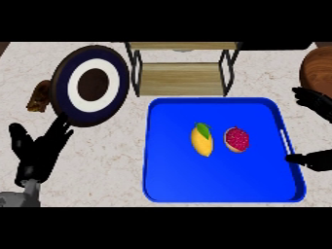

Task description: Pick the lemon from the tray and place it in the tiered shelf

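At the near left of the counter point(111, 170) the left hand point(35, 148) rests with fingers spread, holding nothing. Beside it the blue tray point(168, 185) holds the lemon point(202, 141) just left of a red fruit point(236, 139). At the tray's right edge the right hand point(326, 131) is spread wide, thumb touching the rim. Farther back stand a dark plate point(93, 85), the tiered shelf point(181, 73) and a wooden bowl point(326, 73)

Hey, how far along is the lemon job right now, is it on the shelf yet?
Not yet; nothing looks done. The lemon lies on the blue tray beside a red fruit half. In hand: the right hand is open at the tray's right edge, touching no fruit; the left hand rests open at lower left. Left: grasping the lemon, lifting it and placing it in the tiered shelf behind the tray.
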{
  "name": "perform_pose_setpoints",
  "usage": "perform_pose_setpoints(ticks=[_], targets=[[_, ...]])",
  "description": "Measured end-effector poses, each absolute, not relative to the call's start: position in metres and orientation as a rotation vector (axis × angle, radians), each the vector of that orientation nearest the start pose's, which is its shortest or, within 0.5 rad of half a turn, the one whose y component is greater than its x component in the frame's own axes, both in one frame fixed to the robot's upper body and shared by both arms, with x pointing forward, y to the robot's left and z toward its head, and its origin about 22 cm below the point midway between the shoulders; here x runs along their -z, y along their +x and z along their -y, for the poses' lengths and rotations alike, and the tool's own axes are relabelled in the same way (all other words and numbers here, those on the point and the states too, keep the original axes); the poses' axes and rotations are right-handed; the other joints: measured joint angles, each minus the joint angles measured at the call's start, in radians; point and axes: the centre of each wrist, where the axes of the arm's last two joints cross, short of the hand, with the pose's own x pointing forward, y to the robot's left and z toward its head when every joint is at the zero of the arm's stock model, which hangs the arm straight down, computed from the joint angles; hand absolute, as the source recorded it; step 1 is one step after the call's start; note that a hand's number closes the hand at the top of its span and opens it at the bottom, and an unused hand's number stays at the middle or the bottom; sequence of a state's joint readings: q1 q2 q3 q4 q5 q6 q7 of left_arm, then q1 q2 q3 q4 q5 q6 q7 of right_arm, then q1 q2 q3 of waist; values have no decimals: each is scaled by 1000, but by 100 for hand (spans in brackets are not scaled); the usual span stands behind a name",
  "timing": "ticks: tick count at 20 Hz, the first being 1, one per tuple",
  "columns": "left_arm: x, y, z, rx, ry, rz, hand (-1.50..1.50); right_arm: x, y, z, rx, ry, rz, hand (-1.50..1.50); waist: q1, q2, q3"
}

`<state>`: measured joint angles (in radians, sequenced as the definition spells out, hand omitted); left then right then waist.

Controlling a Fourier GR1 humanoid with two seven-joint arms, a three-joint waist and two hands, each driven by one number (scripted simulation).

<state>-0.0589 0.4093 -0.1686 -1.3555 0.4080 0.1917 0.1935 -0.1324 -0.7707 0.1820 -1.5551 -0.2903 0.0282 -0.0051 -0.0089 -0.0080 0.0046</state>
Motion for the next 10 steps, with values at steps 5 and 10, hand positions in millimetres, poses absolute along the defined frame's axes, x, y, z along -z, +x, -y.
perform_pose_setpoints(ticks=[5, 10], targets=[[18, 250, -296, -50, 104, 1178, 0, -135, 262, 309, -688, -218, 1469, -150, 2, -2, 0], [14, 254, -295, -38, 90, 1173, 0, -161, 268, 266, -727, -315, 1368, -150, 16, 2, -2]])
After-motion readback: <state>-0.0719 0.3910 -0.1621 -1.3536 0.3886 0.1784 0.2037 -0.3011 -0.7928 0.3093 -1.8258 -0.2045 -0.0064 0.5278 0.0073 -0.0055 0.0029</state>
